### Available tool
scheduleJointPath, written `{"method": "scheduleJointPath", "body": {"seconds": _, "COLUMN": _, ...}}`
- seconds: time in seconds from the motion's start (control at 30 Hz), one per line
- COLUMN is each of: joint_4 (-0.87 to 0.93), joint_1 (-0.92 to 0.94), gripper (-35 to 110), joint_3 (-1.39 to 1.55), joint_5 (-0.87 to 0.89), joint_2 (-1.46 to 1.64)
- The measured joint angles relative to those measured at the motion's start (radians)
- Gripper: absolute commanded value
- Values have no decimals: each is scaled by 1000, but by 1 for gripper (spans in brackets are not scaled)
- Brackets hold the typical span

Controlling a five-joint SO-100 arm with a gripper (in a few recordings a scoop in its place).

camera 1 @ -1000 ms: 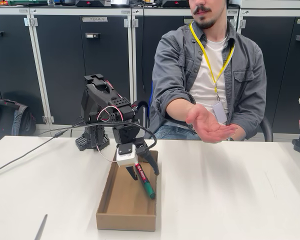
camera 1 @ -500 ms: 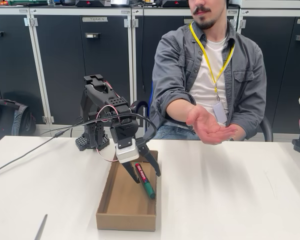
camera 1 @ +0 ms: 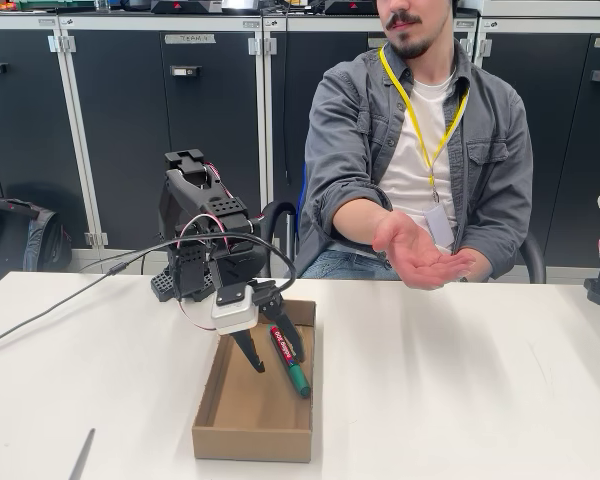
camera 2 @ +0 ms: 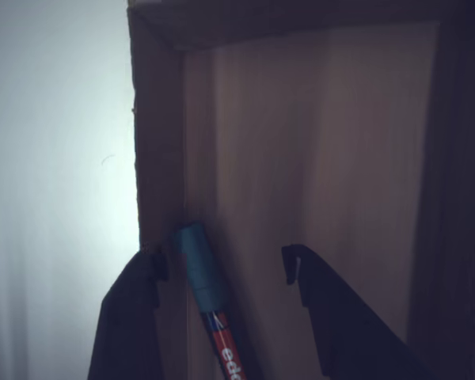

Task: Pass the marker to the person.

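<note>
The gripper (camera 1: 268, 353) hung low at the frame's centre with its jaws spread, one finger on either side of the marker (camera 1: 289, 360) without closing on it; in the wrist view the gripper (camera 2: 222, 265) straddled the marker (camera 2: 210, 305) at lower left. The marker leaned against the right wall of the cardboard box (camera 1: 242, 436). The box sat on a white table (camera 1: 460, 390). At upper right the person (camera 1: 420, 130) sat behind the table with an open hand (camera 1: 417, 250) held palm up. Dark cabinets (camera 1: 130, 120) lined the back wall.
</note>
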Motion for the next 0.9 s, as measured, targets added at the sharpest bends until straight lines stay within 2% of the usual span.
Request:
{"method": "scheduleJointPath", "body": {"seconds": 0.37, "joint_4": -46, "joint_1": 32, "gripper": 33, "joint_3": -8, "joint_5": -6, "joint_2": -11}}
{"method": "scheduleJointPath", "body": {"seconds": 0.9, "joint_4": -43, "joint_1": -97, "gripper": 34, "joint_3": 72, "joint_5": 48, "joint_2": 51}}
